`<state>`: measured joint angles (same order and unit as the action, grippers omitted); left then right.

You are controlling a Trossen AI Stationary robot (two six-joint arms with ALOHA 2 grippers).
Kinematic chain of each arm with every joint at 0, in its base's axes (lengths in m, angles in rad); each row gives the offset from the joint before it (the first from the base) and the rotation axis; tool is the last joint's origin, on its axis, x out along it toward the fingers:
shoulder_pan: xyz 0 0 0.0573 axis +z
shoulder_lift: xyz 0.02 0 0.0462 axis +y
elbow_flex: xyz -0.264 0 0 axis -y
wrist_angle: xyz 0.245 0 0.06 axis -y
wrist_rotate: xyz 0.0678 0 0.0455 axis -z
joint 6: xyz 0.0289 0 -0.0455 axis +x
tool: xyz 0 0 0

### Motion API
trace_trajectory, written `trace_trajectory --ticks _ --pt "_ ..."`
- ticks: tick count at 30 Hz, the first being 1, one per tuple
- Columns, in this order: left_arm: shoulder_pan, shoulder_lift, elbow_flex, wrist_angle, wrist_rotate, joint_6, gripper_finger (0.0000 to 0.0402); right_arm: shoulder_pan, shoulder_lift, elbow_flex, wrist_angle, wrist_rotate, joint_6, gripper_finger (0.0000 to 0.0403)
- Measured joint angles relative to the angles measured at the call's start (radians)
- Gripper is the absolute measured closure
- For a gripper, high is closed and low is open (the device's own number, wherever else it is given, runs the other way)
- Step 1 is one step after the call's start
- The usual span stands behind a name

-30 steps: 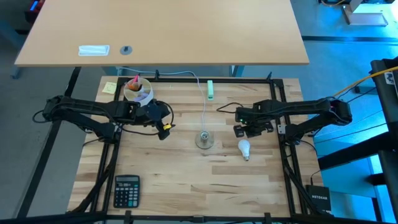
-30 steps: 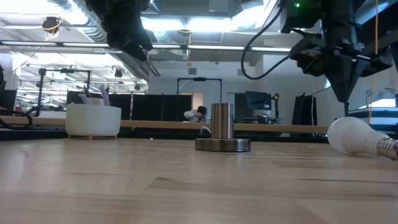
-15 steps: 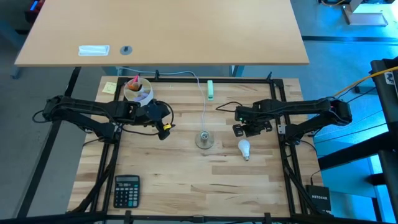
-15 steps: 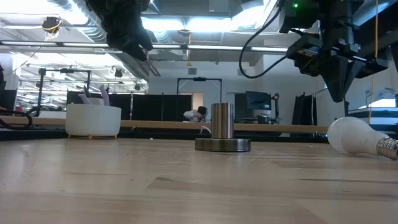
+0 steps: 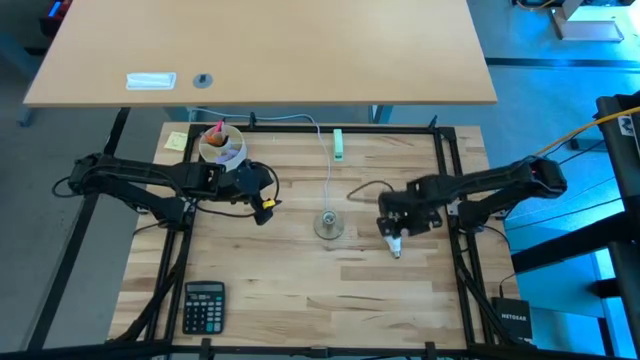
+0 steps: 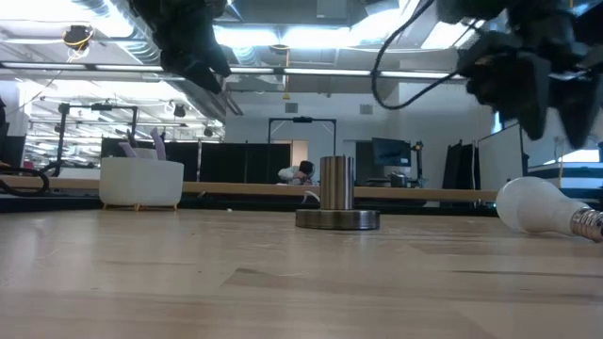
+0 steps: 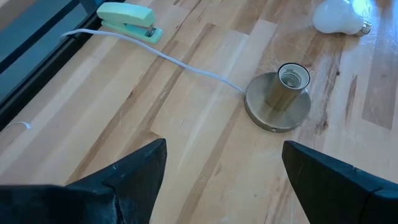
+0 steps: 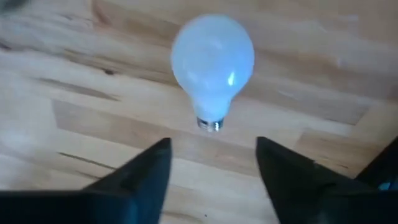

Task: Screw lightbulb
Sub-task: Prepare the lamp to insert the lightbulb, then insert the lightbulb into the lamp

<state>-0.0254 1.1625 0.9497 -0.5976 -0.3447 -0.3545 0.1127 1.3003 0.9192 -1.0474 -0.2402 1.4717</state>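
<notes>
Left edge of the worktop (image 5: pixel 300 290): a calculator (image 5: pixel 204 305) lies near the front, a white cup (image 5: pixel 221 146) stands at the back.

Left gripper (image 5: pixel 262 207) waits just in front of the cup, raised clear of the wood, jaws wide with nothing between them. Its wrist view looks across at the socket.

Centre: the socket (image 5: pixel 328 224) stands upright on its round metal base, mouth empty. Its thin cord (image 5: pixel 330 165) runs back past a pale green stapler to the rear edge.

Right of the socket, near but apart: the lightbulb (image 8: pixel 212 59) lies on its side on the wood, screw base pointing toward the front edge.

Right gripper (image 5: pixel 392 232) hangs directly over the bulb. In the low view it sits above the bulb, not touching. Jaws parted, straddling the line of the bulb, holding nothing.

Progress: early. Bulb not yet picked up, socket unfilled. Left to do, as I judge it: descend, close on the glass, lift, turn the base downward, carry to the socket, seat and twist.
</notes>
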Motion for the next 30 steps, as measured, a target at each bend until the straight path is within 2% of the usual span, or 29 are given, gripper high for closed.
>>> trace_trajectory --ticks 4,8,13,19,30 --pt "0.000 0.000 0.000 0.000 0.000 0.011 0.0092 0.104 0.000 0.000 0.020 0.115 0.120 0.0093" --pt "0.001 0.003 0.000 0.001 0.000 0.027 0.0092 0.146 0.016 -0.006 0.041 0.206 0.185 0.0077" --pt "0.001 0.008 -0.001 0.002 0.000 0.021 0.0092 0.145 0.065 -0.031 0.091 0.198 0.222 0.0086" --pt "0.001 0.008 -0.001 0.002 0.000 0.019 0.0092 0.145 0.157 -0.032 0.194 0.185 0.194 0.0095" --pt "0.001 0.008 -0.001 -0.022 0.000 -0.001 0.0092 0.149 0.184 -0.035 0.122 0.186 0.208 0.0095"
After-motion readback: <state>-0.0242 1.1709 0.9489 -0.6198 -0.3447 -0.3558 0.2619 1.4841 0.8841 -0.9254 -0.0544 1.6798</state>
